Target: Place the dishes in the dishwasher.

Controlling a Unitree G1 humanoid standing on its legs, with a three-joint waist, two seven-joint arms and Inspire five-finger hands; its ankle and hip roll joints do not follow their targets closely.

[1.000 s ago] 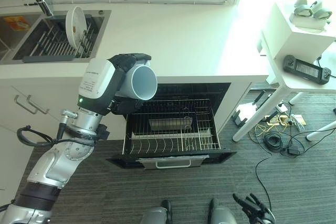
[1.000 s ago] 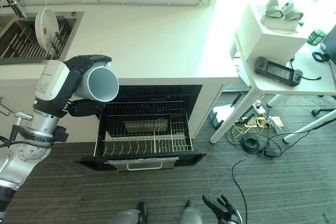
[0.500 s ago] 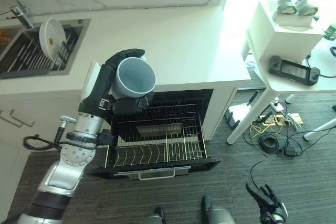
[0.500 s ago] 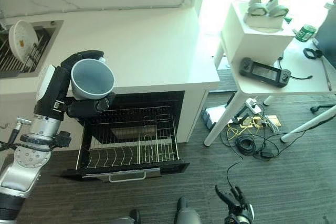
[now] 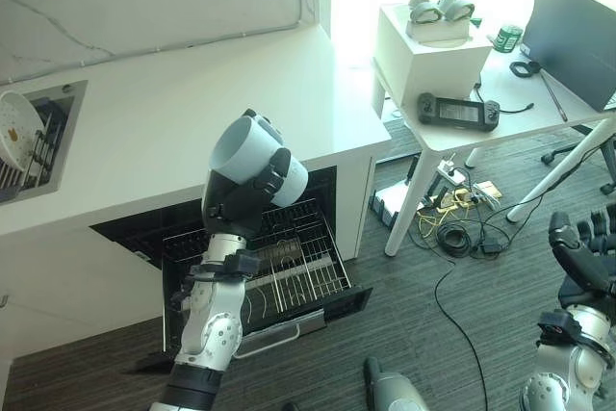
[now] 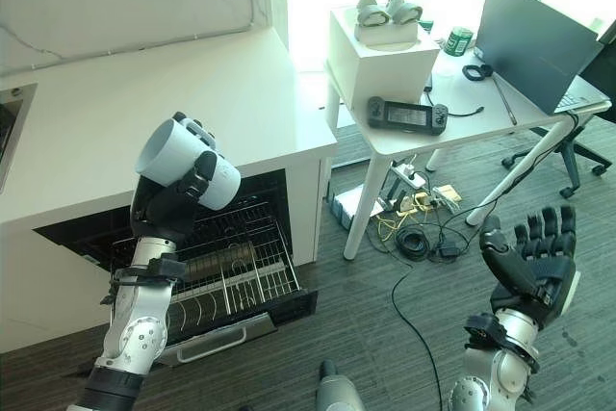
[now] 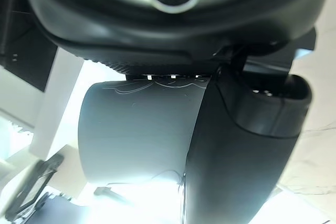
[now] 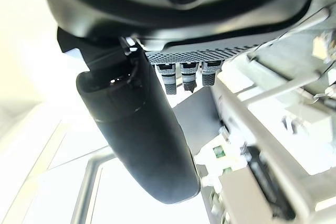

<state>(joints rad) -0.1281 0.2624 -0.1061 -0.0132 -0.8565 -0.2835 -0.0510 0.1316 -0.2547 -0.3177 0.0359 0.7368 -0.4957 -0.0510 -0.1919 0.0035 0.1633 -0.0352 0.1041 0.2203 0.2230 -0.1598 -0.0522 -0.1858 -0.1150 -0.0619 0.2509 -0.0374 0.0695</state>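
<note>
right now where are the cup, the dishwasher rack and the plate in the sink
cup (image 5: 252,153), left eye view, on its pale side wall
dishwasher rack (image 5: 306,264), left eye view, on the wire grid of its right part
plate (image 5: 15,122), left eye view, on its white face

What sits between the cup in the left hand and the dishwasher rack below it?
Nothing: the left hand holds the cup above the pulled-out rack, with bare air between, as the right eye view shows.

Your view of the plate (image 5: 16,127) is cut by the edge; the dishwasher (image 5: 289,267) rack sits partly behind the left hand (image 5: 245,201), contents perhaps unreadable.
</note>
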